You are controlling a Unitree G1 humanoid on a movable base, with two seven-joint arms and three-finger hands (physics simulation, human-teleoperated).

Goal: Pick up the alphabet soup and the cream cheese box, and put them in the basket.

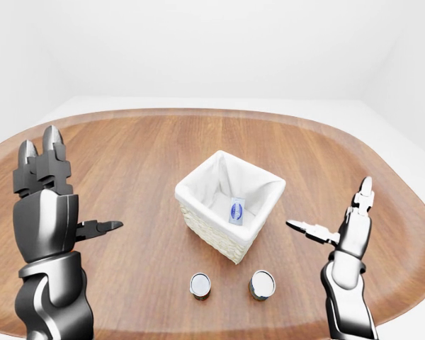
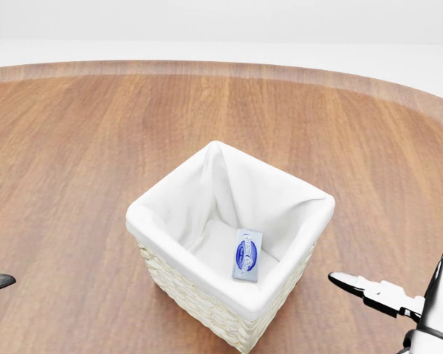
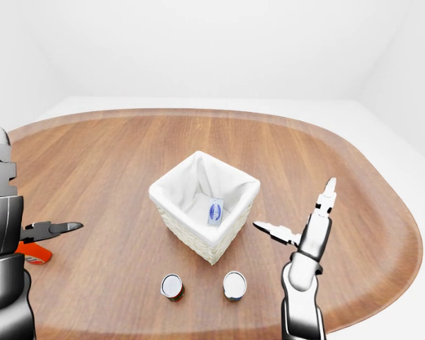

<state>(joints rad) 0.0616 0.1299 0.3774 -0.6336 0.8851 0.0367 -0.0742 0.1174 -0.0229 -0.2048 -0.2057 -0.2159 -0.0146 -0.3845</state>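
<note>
A white-lined wicker basket (image 1: pixel 198 205) stands in the middle of the wooden table (image 1: pixel 127 156). The cream cheese box (image 2: pixel 248 254), small with a blue oval label, lies on the basket's floor. Two small cans (image 1: pixel 200 285) (image 1: pixel 262 284) stand upright below the basket in the left-eye view; I cannot tell from their lids which one is the alphabet soup. My left hand (image 1: pixel 78 184) is open and empty at the left, apart from everything. My right hand (image 1: pixel 329 205) is open and empty to the right of the basket and of the right can.
An orange-red object (image 3: pixel 32 253) lies partly hidden behind my left hand in the right-eye view. The oval table's rim (image 1: pixel 404 212) curves close past my right hand. White floor and walls surround the table.
</note>
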